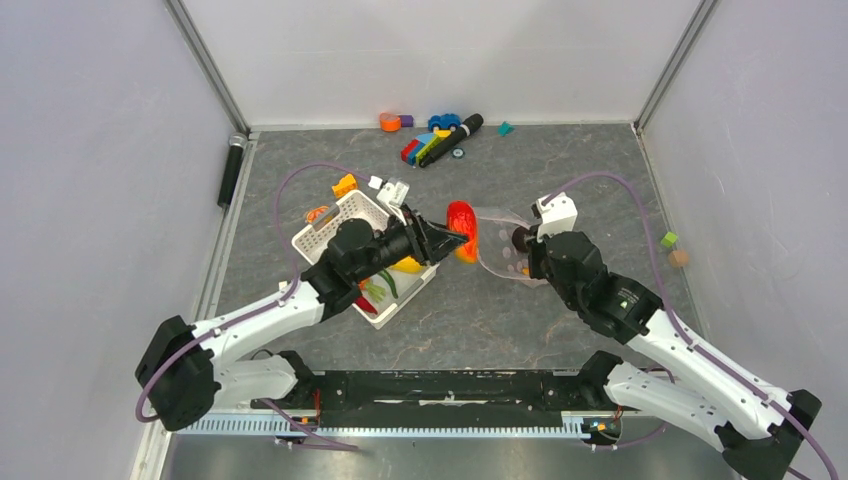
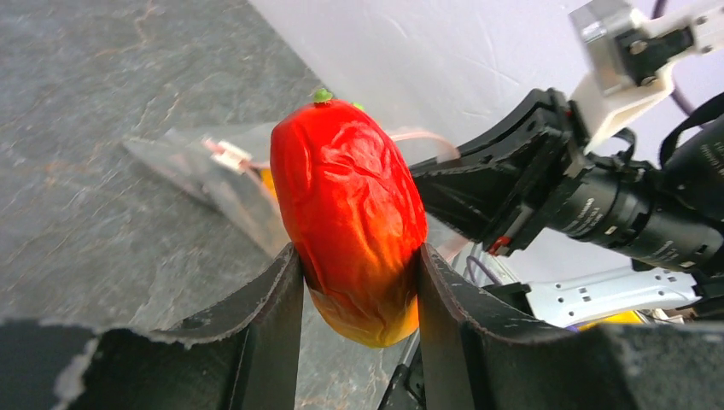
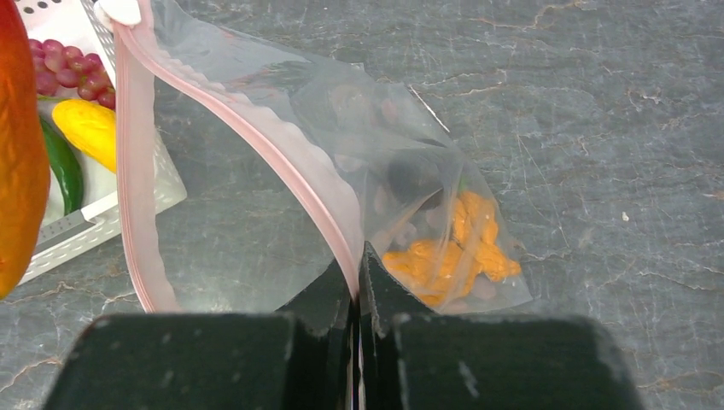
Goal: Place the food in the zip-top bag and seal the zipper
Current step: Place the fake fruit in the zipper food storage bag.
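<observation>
The mango (image 2: 350,171), judged light, rigid and slick, was clamped mid-body by the left gripper (image 2: 359,265) above the table's (image 1: 560,160) centre; the limp zip-top bag (image 3: 282,171) was pinched at its zipper (image 3: 132,171) by the right gripper (image 3: 357,286).

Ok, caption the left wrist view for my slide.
Left gripper holds a red-orange mango near the clear zip-top bag.

Your left arm (image 1: 265,318) stretches forward and rightward, with the left gripper (image 1: 448,238) clamped across the mango (image 2: 350,196). Your right arm (image 1: 690,345) angles forward-left, with the right gripper (image 3: 357,260) pinched tight on the bag (image 3: 256,162) rim. The two grippers face each other, near.
</observation>
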